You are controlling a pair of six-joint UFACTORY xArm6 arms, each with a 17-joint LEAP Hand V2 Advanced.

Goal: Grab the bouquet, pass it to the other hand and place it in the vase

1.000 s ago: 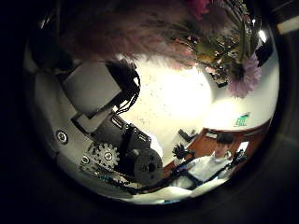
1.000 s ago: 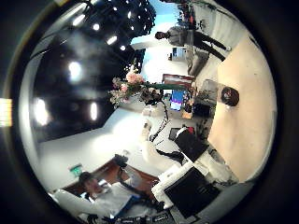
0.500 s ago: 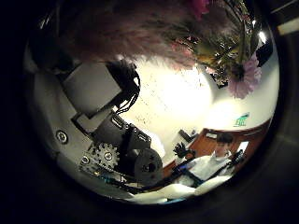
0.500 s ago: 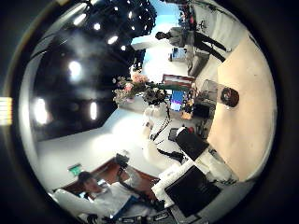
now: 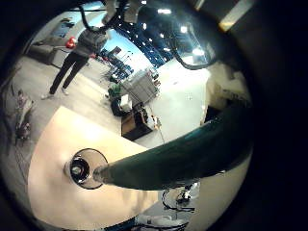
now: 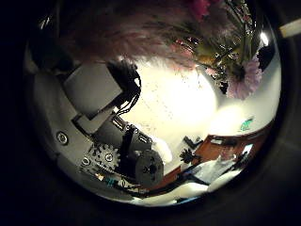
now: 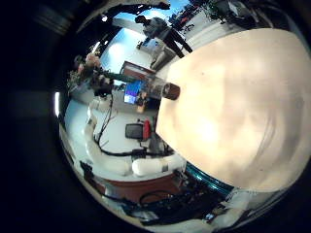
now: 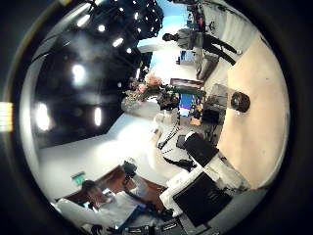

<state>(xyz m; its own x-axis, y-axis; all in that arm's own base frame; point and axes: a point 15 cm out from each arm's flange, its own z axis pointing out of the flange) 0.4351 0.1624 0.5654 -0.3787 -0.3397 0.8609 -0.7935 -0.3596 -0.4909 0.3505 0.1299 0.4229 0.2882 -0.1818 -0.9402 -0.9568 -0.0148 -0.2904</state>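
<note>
The bouquet sits in the left robot hand, apparently clasped by its dark green stem wrap, above the vase on the desk. Top-heavy, soft blooms; hold the wrap. The right robot hand's fingers can't be judged.

A pale, smooth wooden bench is filling much of the right little finger side palm view, its surface lying unevenly lit and bare but for the vase at its edge. The same bench is showing in the left little finger side palm view as a rounded light slab above a grey floor. A lit computer screen is glowing blue beyond the bench's far edge. Overhead, small round ceiling lights are shining against a dark ceiling. A white wall is spreading behind.
</note>
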